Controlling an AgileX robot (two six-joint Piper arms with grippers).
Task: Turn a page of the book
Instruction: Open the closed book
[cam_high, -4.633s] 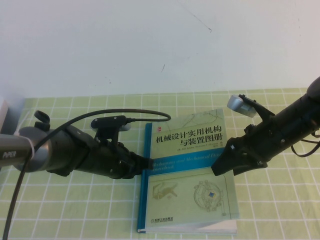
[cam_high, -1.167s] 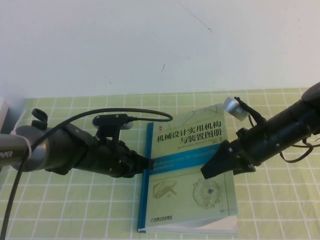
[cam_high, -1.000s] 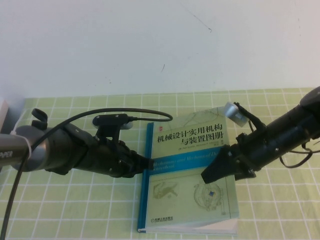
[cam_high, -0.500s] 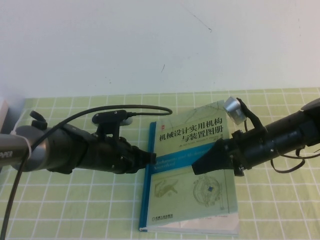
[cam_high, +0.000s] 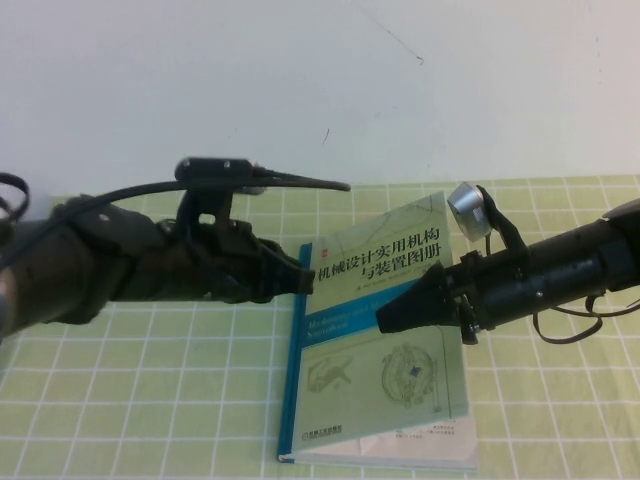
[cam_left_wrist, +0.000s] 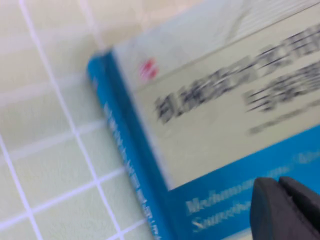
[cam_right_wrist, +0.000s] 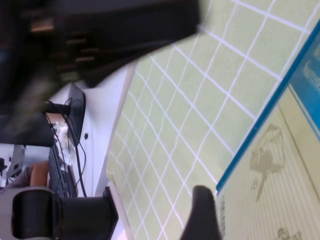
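Note:
The book (cam_high: 380, 385) lies partly open on the green checked cloth, blue spine to the left and pale green cover up. The page is partly hidden under the raised cover; part of its white printed side shows at the front right. My left gripper (cam_high: 305, 281) is shut, its tip at the spine by the blue band. In the left wrist view its fingers (cam_left_wrist: 272, 210) hang over the band of the book (cam_left_wrist: 210, 115). My right gripper (cam_high: 385, 318) tapers to one point, shut, over the middle of the cover. Its fingertip (cam_right_wrist: 200, 215) shows beside the book (cam_right_wrist: 280, 165).
The green checked cloth (cam_high: 150, 400) covers the table up to a white wall (cam_high: 300, 80) at the back. The left arm's camera and cable (cam_high: 260, 172) stick out above the book's far left corner. The left arm shows dark in the right wrist view (cam_right_wrist: 115, 30).
My left arm has risen and its gripper has moved right and up along the spine. My right gripper has slid left across the cover. The book has shifted slightly.

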